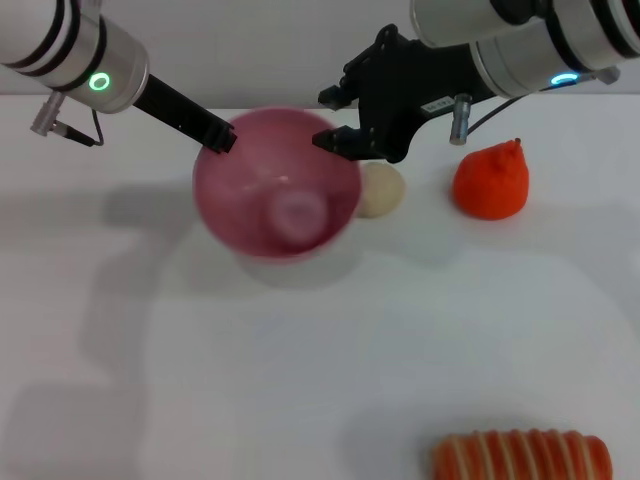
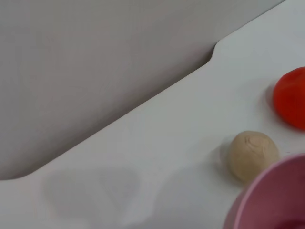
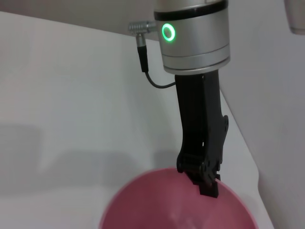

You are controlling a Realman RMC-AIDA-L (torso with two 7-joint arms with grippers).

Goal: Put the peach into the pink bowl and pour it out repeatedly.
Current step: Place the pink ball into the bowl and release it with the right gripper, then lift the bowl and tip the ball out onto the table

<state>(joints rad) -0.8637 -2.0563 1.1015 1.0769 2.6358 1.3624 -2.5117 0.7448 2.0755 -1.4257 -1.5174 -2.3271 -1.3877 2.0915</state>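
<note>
Left gripper fingers clamp pink bowl rim, nothing inside. Right gripper fingers spread, empty, at far rim. Pour step; next we tip toward bare counter.

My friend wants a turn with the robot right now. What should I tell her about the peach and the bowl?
Left gripper: shut on the rim of the pink bowl, holding it tilted toward the camera, off the white table.
Right gripper: jaws open, empty, just above the bowl's far right rim.
Peach: lying on the table, right of the bowl.
Close by: beige ball beside the bowl, orange-red fruit further right.
Done: bowl is in the left gripper.
Left: likely tip the bowl, then put the peach in and repeat.
</note>
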